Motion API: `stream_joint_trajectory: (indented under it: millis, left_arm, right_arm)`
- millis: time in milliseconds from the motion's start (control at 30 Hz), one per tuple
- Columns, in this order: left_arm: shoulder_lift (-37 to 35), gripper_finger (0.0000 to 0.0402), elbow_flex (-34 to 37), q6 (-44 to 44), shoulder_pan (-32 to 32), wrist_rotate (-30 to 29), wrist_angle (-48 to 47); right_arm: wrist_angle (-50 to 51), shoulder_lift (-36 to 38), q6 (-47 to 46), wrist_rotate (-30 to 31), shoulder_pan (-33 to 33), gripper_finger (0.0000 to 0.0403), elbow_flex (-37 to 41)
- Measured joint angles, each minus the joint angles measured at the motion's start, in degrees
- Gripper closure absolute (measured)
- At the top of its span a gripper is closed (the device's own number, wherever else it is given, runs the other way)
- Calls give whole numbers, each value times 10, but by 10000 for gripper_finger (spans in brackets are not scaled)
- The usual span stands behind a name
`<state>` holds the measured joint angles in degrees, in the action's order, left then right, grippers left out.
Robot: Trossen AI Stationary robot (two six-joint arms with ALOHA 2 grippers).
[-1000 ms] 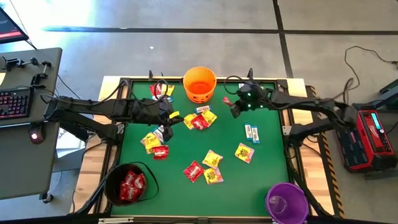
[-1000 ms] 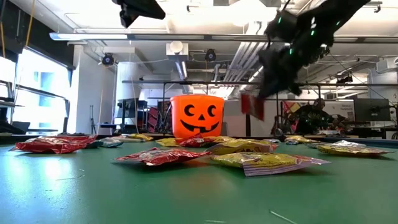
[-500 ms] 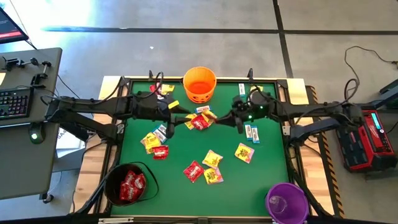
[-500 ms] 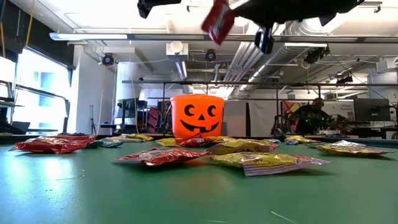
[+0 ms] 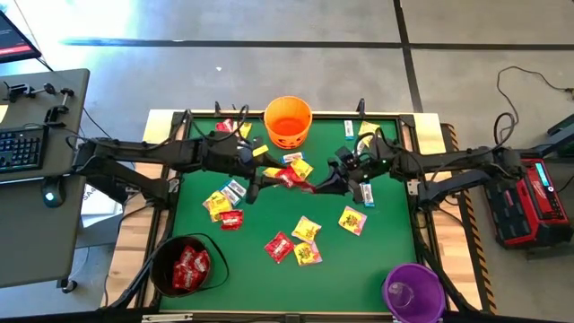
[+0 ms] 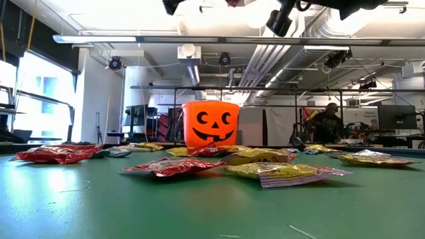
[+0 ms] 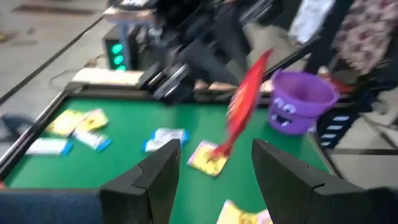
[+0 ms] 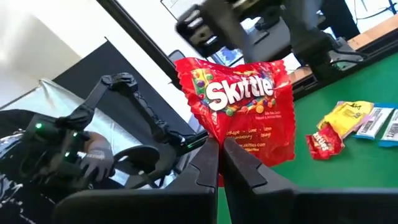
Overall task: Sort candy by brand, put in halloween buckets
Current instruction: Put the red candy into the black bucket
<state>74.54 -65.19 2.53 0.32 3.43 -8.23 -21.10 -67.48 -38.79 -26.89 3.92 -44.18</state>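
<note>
Right wrist view: right gripper clamped on shiny red Skittles packet, crinkled; left gripper fingers apart.

Grey concrete floor around my table, dark seams crossing it. Side desk off to one side with a keyboard on it. Red case on the floor opposite. Low view: open workshop, exposed ceiling ducts, bright window, a person far back near monitors.
</note>
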Motion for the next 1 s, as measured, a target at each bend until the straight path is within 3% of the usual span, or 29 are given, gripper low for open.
stream_joint_trajectory:
  millis: [400,567,833,1000]
  left_arm:
    - [82,222,-65,-22,1,83,0]
    - [86,269,-69,-27,3,107,-5]
    - [83,387,-69,-31,12,127,-13]
    - [82,391,-69,-32,17,141,-32]
  right_arm:
    - [-17,0,2,-9,0,403,0]
    - [-19,0,2,-10,0,403,0]
    - [-11,0,12,3,0,403,0]
    - [30,0,17,66,2,400,0]
